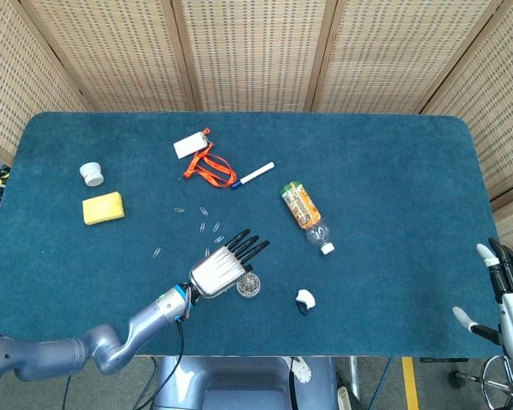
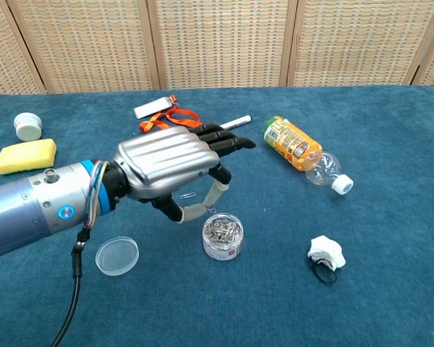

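Blue table [image 1: 385, 171] — left hand [image 1: 225, 266] masking clips [image 1: 207, 224]

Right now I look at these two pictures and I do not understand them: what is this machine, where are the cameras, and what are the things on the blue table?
This is a robot with two arms, each ending in a metal hand with fingers. One picture comes from a camera in its head, looking down; the other from its chest, looking forward.

The silver left hand hangs with thumb and forefinger pinched together, holding a paper clip, just above the small clear round jar of paper clips. The jar's clear round lid lies apart, to its left. The right hand waits open beyond the table's right edge.

On the blue carpet-covered table also lie loose paper clips, an orange-labelled plastic bottle on its side, a blue and white marker pen, an orange lanyard with a white card, a yellow sponge, a small white pot and a small white clip-like thing.
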You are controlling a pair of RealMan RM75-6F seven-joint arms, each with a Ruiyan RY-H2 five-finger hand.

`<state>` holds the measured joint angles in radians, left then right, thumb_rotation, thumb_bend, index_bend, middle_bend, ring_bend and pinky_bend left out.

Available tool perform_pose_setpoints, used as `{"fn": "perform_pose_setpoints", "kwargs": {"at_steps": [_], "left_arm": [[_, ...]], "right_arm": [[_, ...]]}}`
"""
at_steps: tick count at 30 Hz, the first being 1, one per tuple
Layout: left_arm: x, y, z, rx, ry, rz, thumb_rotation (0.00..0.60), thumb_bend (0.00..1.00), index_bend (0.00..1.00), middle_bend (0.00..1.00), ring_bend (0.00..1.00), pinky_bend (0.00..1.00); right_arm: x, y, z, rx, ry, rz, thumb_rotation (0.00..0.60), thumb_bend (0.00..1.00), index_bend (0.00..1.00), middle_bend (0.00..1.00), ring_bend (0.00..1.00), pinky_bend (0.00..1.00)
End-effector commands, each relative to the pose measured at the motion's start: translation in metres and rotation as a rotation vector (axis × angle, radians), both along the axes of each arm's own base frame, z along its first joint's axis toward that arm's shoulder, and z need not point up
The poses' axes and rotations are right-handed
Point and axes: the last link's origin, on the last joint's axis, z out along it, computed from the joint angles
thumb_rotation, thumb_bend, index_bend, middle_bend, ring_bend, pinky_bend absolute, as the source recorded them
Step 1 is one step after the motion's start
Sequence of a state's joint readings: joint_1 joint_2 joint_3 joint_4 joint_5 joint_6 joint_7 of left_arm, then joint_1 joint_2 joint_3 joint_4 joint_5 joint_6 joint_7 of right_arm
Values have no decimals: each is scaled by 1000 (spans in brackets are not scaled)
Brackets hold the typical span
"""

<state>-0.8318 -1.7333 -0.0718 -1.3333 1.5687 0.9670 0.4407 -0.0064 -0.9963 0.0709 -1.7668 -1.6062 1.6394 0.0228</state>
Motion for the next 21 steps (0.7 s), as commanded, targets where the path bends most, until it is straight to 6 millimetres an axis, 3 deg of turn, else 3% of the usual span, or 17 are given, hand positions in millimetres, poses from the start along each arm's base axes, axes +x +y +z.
{"fn": "perform_pose_setpoints", "kwargs": {"at_steps": [1, 7, 9, 14, 17, 21], "left_arm": [[1, -1, -6, -10, -2, 12, 600, 411, 828, 0, 0, 0], [2, -1, -10, -4, -10, 23, 600, 413, 791, 0, 0, 0], [1, 0, -10, -2, -4, 24, 600, 401, 681, 0, 0, 0], [0, 0, -8, -6, -4, 37, 600, 263, 260, 0, 0, 0], [0, 0, -5, -18, -25, 45, 600, 216, 126, 0, 0, 0], [0, 2, 1, -19, -50, 44, 600, 176, 60, 0, 0, 0]], "right_arm": [[0, 0, 0, 0, -1, 0, 600, 0, 0, 0, 0, 0], [0, 0, 1, 1, -4, 0, 600, 0, 0, 0, 0, 0], [0, 0, 0, 2, -3, 1, 600, 0, 0, 0, 0, 0], [0, 0, 0, 4, -2, 3, 600, 0, 0, 0, 0, 0], [1, 0, -1, 4, -1, 3, 600, 0, 0, 0, 0, 0], [1, 0, -2, 7, 2, 4, 600, 0, 0, 0, 0, 0]]}}
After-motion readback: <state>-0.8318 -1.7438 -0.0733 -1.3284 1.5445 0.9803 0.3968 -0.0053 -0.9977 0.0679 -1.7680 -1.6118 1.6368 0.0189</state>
